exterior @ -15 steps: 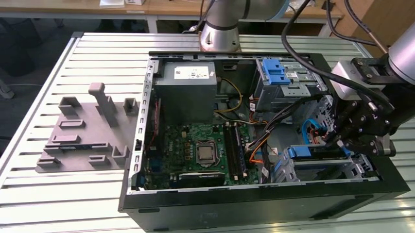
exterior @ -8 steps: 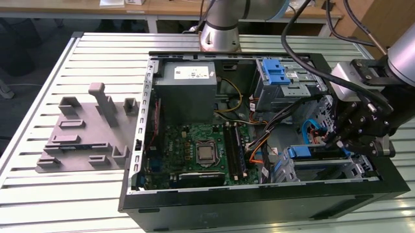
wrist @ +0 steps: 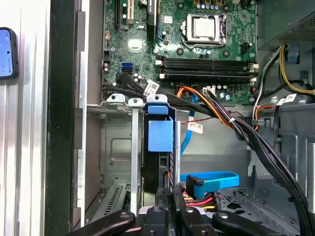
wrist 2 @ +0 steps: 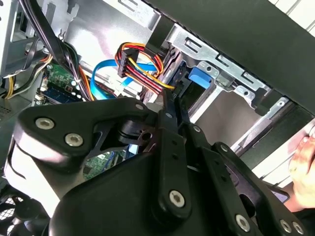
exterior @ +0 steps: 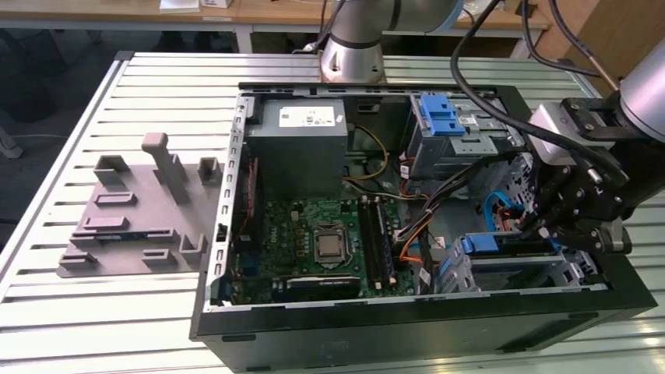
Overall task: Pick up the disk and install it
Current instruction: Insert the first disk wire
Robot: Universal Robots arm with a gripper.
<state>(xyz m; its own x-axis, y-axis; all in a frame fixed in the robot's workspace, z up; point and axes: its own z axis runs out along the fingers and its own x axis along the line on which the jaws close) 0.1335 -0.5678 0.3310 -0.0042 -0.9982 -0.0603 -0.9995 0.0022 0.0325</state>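
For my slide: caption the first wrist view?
Claw at the disk standing on edge in the drive cage, below the motherboard.

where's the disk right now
The disk stands on edge in the metal drive cage at the computer case's front corner, on the exterior view's right, below the motherboard, with the gripper right at it.

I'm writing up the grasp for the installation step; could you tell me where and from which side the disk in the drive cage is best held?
Probably by its exposed rear edge, from the open side of the case. The disk stands on edge in the drive cage, with metal walls along its flat faces, so only that thin edge is reachable. The gripper sits at that edge, fingers either side.
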